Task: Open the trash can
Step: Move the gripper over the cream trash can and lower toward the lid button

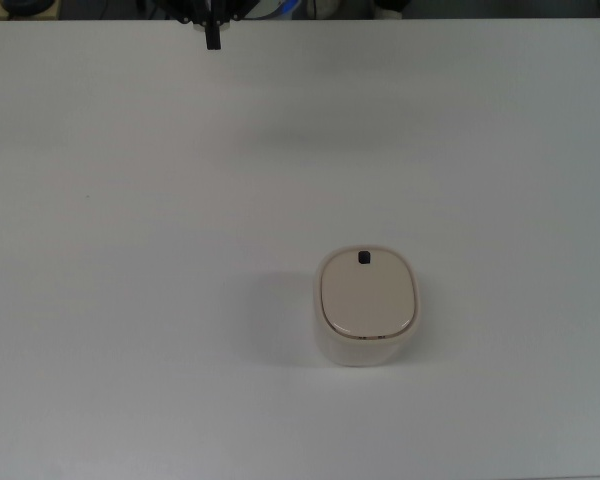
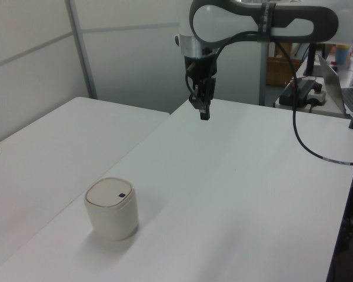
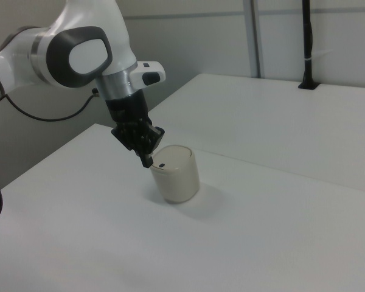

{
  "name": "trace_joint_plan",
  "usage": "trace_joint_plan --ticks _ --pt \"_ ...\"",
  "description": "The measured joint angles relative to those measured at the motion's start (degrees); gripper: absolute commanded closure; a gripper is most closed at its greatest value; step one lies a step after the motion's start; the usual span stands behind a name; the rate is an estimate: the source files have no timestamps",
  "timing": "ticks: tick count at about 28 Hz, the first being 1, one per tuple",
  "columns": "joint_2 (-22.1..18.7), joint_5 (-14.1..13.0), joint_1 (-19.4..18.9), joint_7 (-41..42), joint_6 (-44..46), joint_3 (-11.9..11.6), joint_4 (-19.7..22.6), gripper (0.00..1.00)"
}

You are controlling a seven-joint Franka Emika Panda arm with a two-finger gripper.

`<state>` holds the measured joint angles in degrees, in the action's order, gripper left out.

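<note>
Fingers (image 1: 212, 42) pressed together — well apart from lid-down trash can (image 1: 367, 305).

White table (image 2: 241, 194), plain matte top. Second white table (image 2: 59, 141) butts against it on the left view's left. Pale grey partition wall panels (image 2: 129, 53) with a metal post (image 2: 79, 47) behind. Cluttered desk with a laptop (image 2: 341, 79) at the left view's far right. Even indoor light.

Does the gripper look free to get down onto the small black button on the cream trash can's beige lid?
Probably yes. The gripper, fingers shut, hangs above the white table, well away from the cream trash can. Its small black button faces up, with nothing between them.
</note>
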<state>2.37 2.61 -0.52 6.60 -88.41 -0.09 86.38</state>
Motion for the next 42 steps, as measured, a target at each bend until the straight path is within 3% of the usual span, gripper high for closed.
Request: trace_joint_plan --ticks 13,30,42 --pt "6.4 -0.7 -0.7 0.0 -10.6 3.1 0.1 1.0" --pt "16.2 -1.5 -1.4 -0.1 -33.0 8.4 0.1 1.0" --pt "20.5 -1.5 -3.4 -0.4 -41.4 8.7 0.1 1.0"
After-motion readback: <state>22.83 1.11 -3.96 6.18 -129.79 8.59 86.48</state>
